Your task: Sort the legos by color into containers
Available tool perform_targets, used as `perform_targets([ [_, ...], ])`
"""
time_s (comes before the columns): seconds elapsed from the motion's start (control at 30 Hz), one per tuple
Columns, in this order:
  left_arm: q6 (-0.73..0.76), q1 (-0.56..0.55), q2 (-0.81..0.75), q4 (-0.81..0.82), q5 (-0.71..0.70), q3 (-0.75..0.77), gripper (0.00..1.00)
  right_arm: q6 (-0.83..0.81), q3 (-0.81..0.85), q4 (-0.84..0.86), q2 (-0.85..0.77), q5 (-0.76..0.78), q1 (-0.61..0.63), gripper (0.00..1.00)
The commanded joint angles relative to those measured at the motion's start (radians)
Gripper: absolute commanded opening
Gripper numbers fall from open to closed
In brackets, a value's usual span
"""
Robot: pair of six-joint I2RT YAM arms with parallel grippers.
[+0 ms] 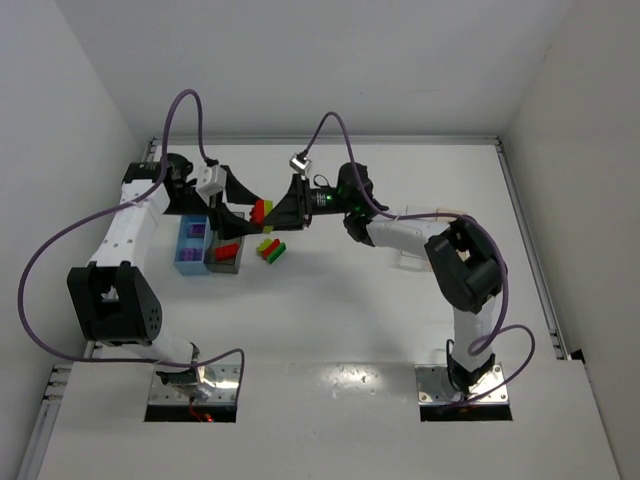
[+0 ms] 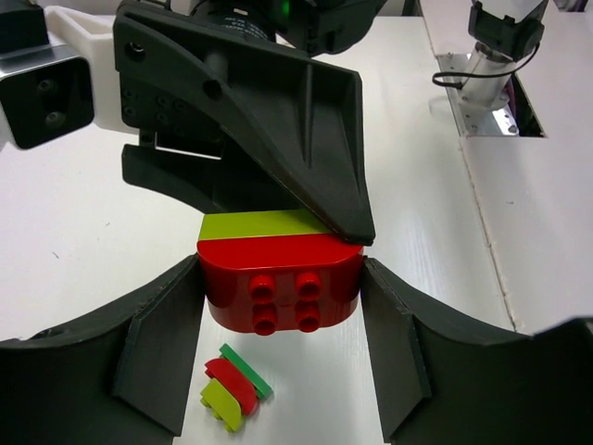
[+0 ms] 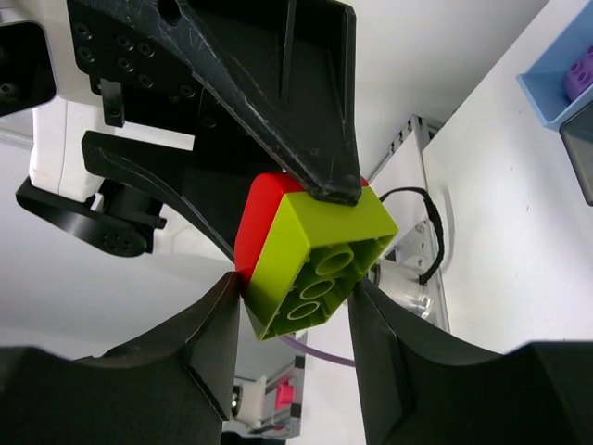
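A red brick (image 2: 278, 283) and a yellow-green brick (image 3: 315, 250) are joined as one piece and held in the air between both grippers (image 1: 261, 211). My left gripper (image 2: 281, 301) is shut on the red brick's sides. My right gripper (image 3: 295, 311) is shut on the yellow-green brick. Below them on the table lies a small stack of green, red and yellow-green legos (image 2: 233, 387), also in the top view (image 1: 270, 248). The light blue bin (image 1: 184, 262) holds purple legos (image 3: 581, 69). The dark grey bin (image 1: 222, 266) holds a red lego (image 1: 227, 250). The clear and tan-orange bins are hidden.
The two bins stand side by side left of the stack. The right arm (image 1: 420, 235) stretches across the middle of the table. Metal base plates (image 1: 195, 390) sit at the near edge. White walls close in the table at the back and sides.
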Motion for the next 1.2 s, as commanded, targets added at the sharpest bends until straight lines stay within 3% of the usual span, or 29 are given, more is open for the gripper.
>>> perform_targets([
  [0.0,0.056,0.037,0.005,0.011,0.182,-0.005,0.31,-0.018,-0.046,0.113,-0.092,-0.016,0.012,0.00],
  [0.23,0.056,0.122,-0.004,0.011,0.182,-0.016,0.30,-0.038,-0.163,0.104,-0.189,-0.034,-0.081,0.00],
  [0.47,0.045,0.077,-0.023,0.011,0.182,-0.037,0.30,-0.086,-0.208,0.046,-0.224,-0.034,-0.146,0.03],
  [0.5,0.045,0.060,-0.033,0.011,0.182,-0.038,0.30,-0.095,-0.208,0.024,-0.224,-0.034,-0.155,0.29],
  [0.53,0.045,0.044,-0.033,0.011,0.182,-0.047,0.30,-0.095,-0.186,-0.002,-0.224,-0.022,-0.155,0.42],
  [0.6,0.034,-0.004,-0.033,0.011,0.182,-0.047,0.30,-0.120,-0.157,-0.130,-0.214,-0.007,-0.155,0.62],
  [0.63,0.034,-0.018,-0.033,0.011,0.182,-0.047,0.30,-0.120,-0.148,-0.146,-0.213,-0.007,-0.155,0.64],
  [0.8,0.034,-0.090,-0.024,0.011,0.182,-0.010,0.30,-0.020,-0.148,-0.007,-0.193,0.013,-0.143,0.67],
  [1.17,-0.007,-0.133,0.046,0.011,0.182,0.119,0.30,0.037,-0.070,0.088,-0.088,0.013,-0.078,0.67],
])
